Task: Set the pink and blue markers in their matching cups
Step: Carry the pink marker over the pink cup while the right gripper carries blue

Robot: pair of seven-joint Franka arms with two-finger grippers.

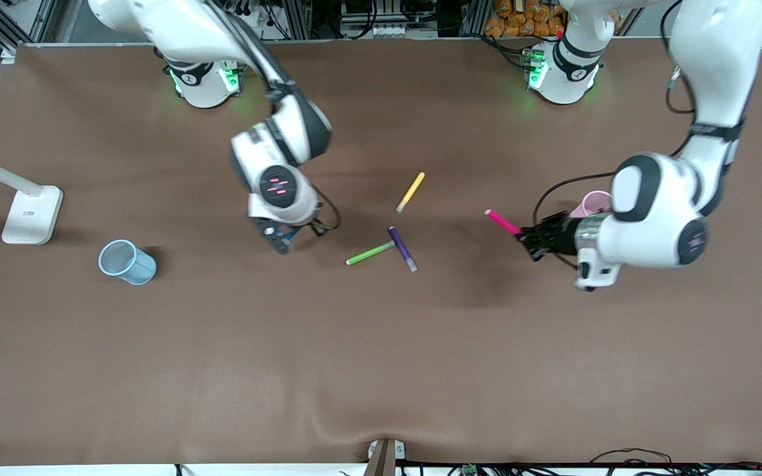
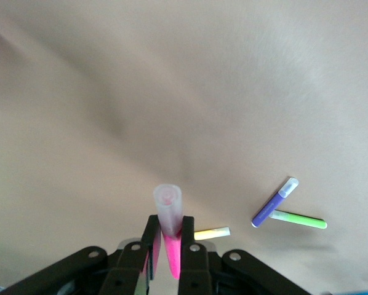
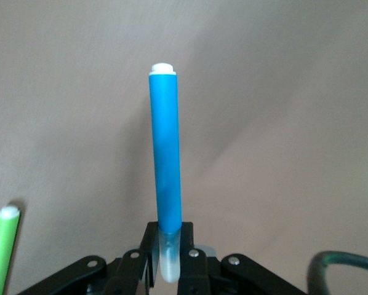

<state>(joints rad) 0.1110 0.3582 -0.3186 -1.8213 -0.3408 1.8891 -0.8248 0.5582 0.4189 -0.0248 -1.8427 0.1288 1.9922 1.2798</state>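
A lamp base (image 1: 32,215) stands at the right arm's end of the table (image 1: 381,370), with the blue cup (image 1: 127,262) standing upright near it. The right gripper (image 1: 281,239) hangs low over the table between that cup and the loose markers, pinching the blue marker (image 3: 165,166) by its cap end. Mid-table lie a yellow marker (image 1: 411,192), then a green marker (image 1: 370,253) touching a purple marker (image 1: 402,248). The left gripper (image 1: 530,242), just beside the pink cup (image 1: 594,202), is clamped on the pink marker (image 1: 503,221), which sticks out toward the loose markers.
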